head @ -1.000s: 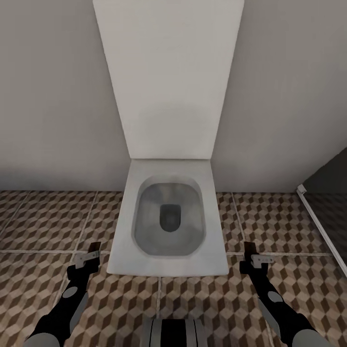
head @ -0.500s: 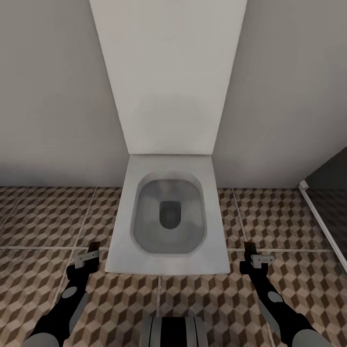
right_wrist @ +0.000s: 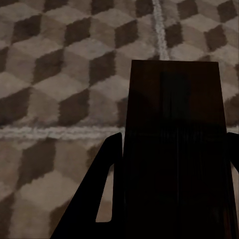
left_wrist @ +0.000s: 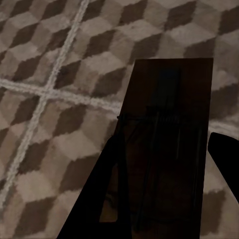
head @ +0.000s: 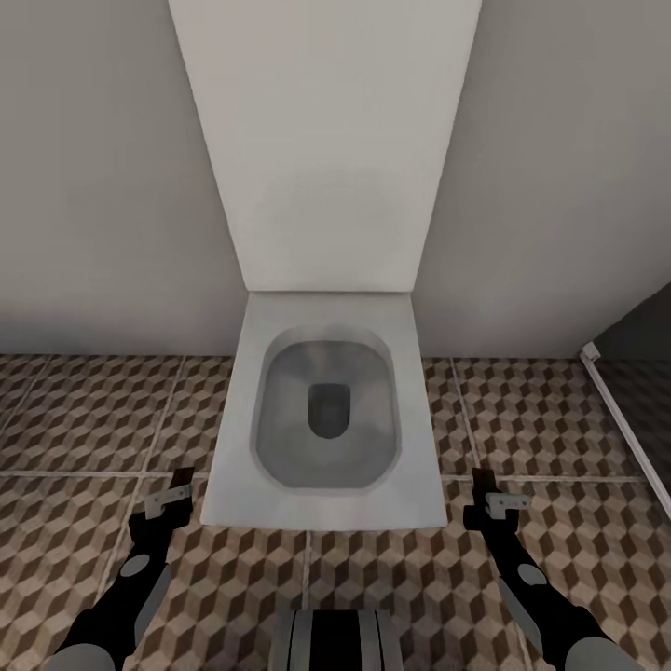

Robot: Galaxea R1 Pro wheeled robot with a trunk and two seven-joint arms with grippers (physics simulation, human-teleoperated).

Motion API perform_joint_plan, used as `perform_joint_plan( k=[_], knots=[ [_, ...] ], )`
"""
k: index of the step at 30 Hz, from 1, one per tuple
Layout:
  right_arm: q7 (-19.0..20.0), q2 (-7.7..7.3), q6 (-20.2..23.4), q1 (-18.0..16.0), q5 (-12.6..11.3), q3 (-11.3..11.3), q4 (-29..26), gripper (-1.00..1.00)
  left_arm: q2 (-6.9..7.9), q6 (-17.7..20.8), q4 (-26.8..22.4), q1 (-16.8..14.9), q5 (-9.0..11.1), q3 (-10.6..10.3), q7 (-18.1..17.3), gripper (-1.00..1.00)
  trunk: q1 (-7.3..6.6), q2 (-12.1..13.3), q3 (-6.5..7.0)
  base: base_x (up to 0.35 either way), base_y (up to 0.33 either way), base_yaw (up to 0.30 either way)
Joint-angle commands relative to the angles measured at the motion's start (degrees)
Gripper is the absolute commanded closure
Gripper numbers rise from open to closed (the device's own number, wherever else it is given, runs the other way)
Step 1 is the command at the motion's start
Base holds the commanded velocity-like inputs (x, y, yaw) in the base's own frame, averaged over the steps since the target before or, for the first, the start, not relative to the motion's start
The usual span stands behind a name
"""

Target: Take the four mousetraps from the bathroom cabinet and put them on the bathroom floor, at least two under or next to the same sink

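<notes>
Currently each claw, left (head: 171, 497) and right (head: 494, 498), grips a mousetrap (left_wrist: 167, 144) over the bathroom floor (head: 84, 419) beside the toilet (head: 326, 410); risk: releasing here leaves neither beside a sink.

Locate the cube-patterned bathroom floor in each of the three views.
Head view: the bathroom floor spans the lower part, on both sides of the toilet.
Left wrist view: it lies behind the dark left mousetrap.
Right wrist view: it lies behind the dark right mousetrap.
Shared landmark: the pale grout lines between tiles.
</notes>
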Motion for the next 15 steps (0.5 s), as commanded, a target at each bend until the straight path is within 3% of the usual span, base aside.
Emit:
perform_joint_plan(
  k=[1, 7, 15],
  knots=[
    [-0.06, -0.07, -0.24, -0.03, -0.66, 0.47, 0.04, 1.0, 0.0, -0.21, 0.03, -0.02, 0.21, -0.06, 0.14, 1.0, -0.01, -0.01, -0.03, 0.0, 0.0, 0.0],
    [-0.02, -0.07, -0.24, -0.02, -0.68, 0.47, 0.04, 1.0, 0.03, -1.54, -0.04, -0.02, 0.16, -0.06, 1.24, 1.0, -0.01, -0.01, -0.03, 0.0, 0.0, 0.0],
    [-0.04, -0.07, -0.2, -0.03, -0.7, 0.41, 0.04, 1.0, -0.91, -4.68, -1.13, 0.04, 0.1, -0.35, 10.93, 1.0, -0.01, -0.01, -0.03, 0.0, 0.0, 0.0]
  ],
)
